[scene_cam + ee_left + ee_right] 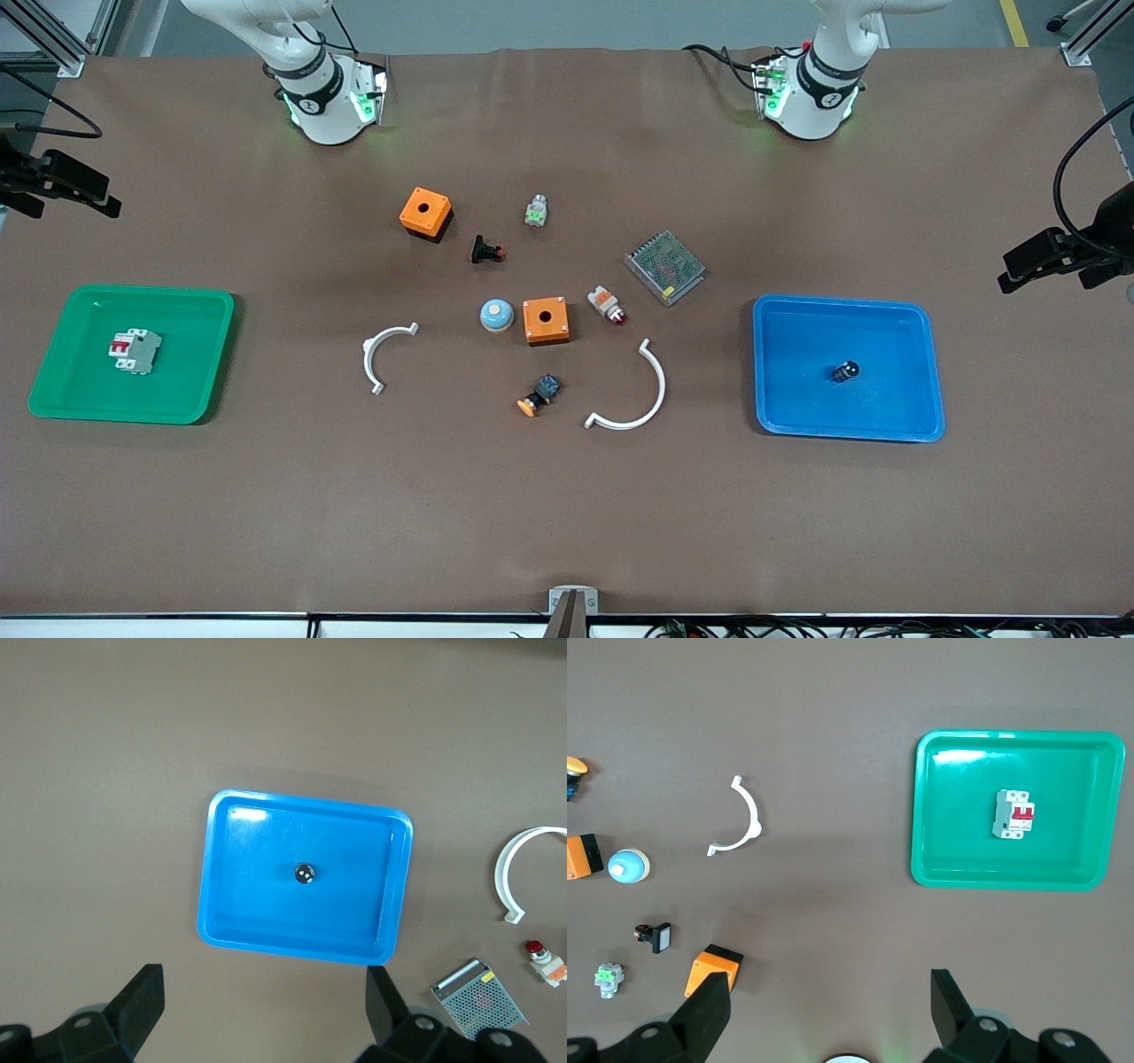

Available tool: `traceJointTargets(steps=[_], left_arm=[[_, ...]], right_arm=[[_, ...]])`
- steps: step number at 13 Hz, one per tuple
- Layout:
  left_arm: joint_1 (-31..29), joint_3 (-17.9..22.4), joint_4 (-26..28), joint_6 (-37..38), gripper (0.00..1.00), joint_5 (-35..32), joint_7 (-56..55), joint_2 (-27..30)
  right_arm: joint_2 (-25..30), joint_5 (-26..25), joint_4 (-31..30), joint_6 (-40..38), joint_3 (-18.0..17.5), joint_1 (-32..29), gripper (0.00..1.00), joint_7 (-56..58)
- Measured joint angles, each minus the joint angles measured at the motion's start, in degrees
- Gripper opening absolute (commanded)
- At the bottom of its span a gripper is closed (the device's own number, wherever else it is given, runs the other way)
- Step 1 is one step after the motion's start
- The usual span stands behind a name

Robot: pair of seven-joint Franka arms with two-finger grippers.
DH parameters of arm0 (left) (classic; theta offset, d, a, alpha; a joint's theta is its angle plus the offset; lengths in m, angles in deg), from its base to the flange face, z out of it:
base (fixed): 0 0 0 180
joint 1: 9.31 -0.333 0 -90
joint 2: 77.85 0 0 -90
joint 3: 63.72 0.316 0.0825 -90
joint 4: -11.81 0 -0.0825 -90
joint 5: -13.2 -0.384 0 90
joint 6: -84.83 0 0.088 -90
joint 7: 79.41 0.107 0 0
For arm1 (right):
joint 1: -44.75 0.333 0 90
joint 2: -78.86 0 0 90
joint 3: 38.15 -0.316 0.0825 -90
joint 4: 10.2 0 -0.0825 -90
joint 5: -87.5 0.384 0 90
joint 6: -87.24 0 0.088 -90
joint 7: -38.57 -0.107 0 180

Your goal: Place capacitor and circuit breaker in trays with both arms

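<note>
Seemingly the job is all but finished, judging by how things lie on the brown table (567, 514). At the left arm's end sits the blue tray (921, 319), and the capacitor (845, 371) stands inside it near the middle, apart from every wall; at the right arm's end sits the green tray (53, 399), with the circuit breaker (135, 351) lying in it, red levers showing, also clear of the rim. Both task parts are therefore already placed, each in its own tray, and nothing is held by either arm. The left gripper (264, 1010) hangs high over the table just beside the blue tray with its fingers spread wide and empty, and the right gripper (829, 1014) hangs likewise above bare table near the green tray, fingers wide apart and empty (in the front view both grippers show, at the side edges). Between the trays the clutter looks untouched: a metal mesh box (665, 267), two orange boxes (426, 213), two white curved clips (631, 390), a blue dome (496, 315) and several small buttons and lamps. What is left, if anything, is probably only for the arms to settle at rest.
</note>
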Motion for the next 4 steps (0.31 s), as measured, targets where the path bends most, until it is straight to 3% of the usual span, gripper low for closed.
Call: traceJointTargets(steps=[4], left_arm=[[0.0, -0.1, 0.0, 0.0, 1.00, 0.0, 0.1, 0.0]], right_arm=[[0.0, 0.0, -0.1, 0.7, 0.0, 0.0, 1.00, 0.0]])
